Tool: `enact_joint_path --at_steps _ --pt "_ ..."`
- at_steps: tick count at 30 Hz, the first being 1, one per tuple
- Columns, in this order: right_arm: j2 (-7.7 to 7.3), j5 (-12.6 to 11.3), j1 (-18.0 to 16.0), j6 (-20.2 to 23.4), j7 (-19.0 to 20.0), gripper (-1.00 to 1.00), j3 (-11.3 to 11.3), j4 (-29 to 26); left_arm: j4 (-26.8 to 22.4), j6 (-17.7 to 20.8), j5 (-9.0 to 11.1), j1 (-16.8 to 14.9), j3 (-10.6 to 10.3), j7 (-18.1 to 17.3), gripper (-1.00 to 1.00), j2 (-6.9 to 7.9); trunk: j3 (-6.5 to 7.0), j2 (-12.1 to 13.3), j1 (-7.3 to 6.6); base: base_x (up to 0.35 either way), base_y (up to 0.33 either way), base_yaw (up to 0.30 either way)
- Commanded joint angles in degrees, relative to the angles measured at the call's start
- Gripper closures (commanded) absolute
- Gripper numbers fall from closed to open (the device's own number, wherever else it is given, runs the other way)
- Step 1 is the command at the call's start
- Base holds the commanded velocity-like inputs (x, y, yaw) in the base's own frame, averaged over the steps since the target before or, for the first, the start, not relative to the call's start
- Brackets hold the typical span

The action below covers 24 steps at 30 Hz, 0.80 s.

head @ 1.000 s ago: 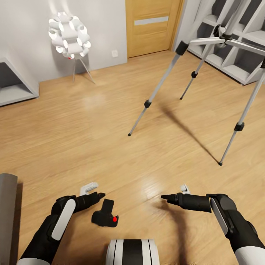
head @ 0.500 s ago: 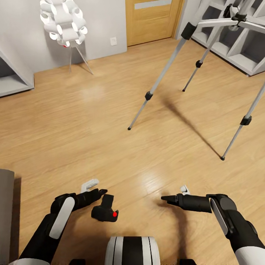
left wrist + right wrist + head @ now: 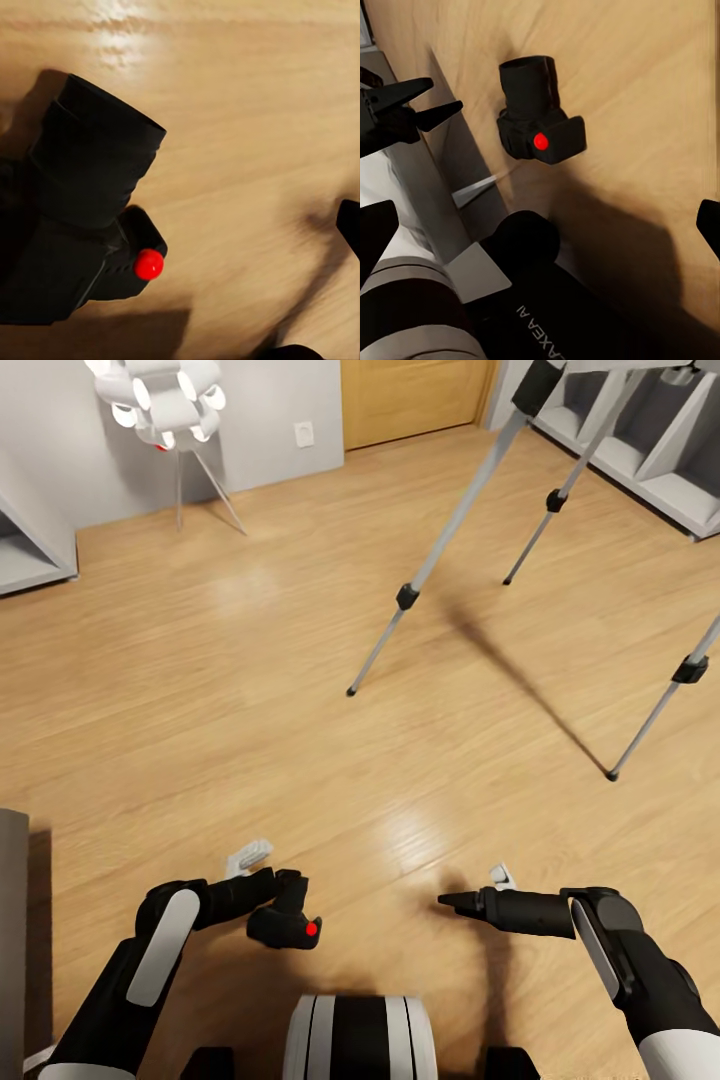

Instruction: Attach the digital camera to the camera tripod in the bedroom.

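One digital camera point(image 3: 284, 920) lies on the floor point(image 3: 250, 700) beside the left gripper's point(image 3: 262, 868) spread jaws.

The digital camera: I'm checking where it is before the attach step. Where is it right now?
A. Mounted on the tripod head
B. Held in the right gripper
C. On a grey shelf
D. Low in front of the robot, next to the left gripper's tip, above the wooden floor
D: in the head view the digital camera sits right by the left gripper, above the wooden floor, well apart from the camera tripod and the right gripper.
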Motion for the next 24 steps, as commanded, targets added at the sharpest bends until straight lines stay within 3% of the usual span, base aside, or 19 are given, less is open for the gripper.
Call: enact_joint_path --at_steps 1,24 --pt "-0.01 -0.19 -0.02 0.35 0.03 -1.0 -0.02 0.0 -0.25 0.17 0.64 -0.02 -0.08 0.58 -1.0 0.03 -0.26 -0.03 0.01 0.0 0.0 0.0" --pt "0.04 -0.19 -0.02 0.35 0.03 -1.0 -0.11 -0.04 -1.93 -0.2 0.62 -0.02 -0.46 0.61 -1.0 -0.3 -5.36 -0.34 0.61 0.0 0.0 0.0"
